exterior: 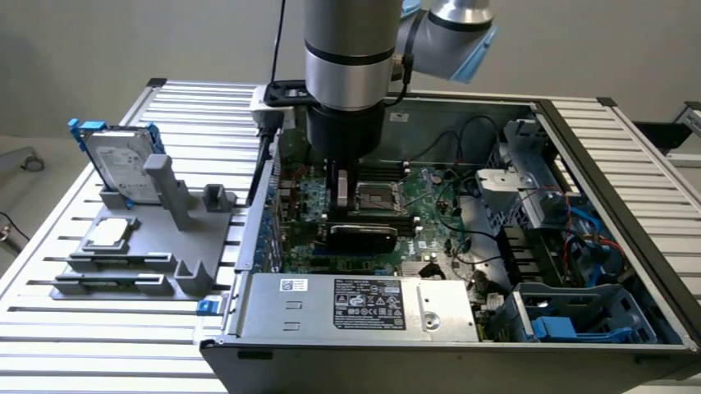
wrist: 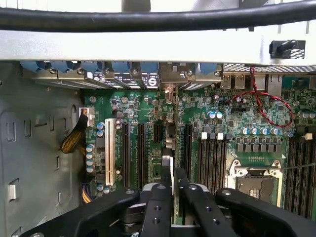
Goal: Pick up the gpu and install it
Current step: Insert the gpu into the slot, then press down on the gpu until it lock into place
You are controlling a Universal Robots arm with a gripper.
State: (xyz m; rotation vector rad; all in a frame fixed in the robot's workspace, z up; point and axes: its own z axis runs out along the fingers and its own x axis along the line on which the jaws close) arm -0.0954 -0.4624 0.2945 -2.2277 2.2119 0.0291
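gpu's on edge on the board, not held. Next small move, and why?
Probably ease straight down, with no sideways shift. The fingers are closing but not holding the gpu, which stands on edge, in line with the black slots on the motherboard. Whether its lower edge has entered a slot is hidden, so go slow.

gpu (wrist: 169, 126) upright on motherboard (wrist: 143, 106), in case (exterior: 438, 123), hard drive (exterior: 115, 160) outside case
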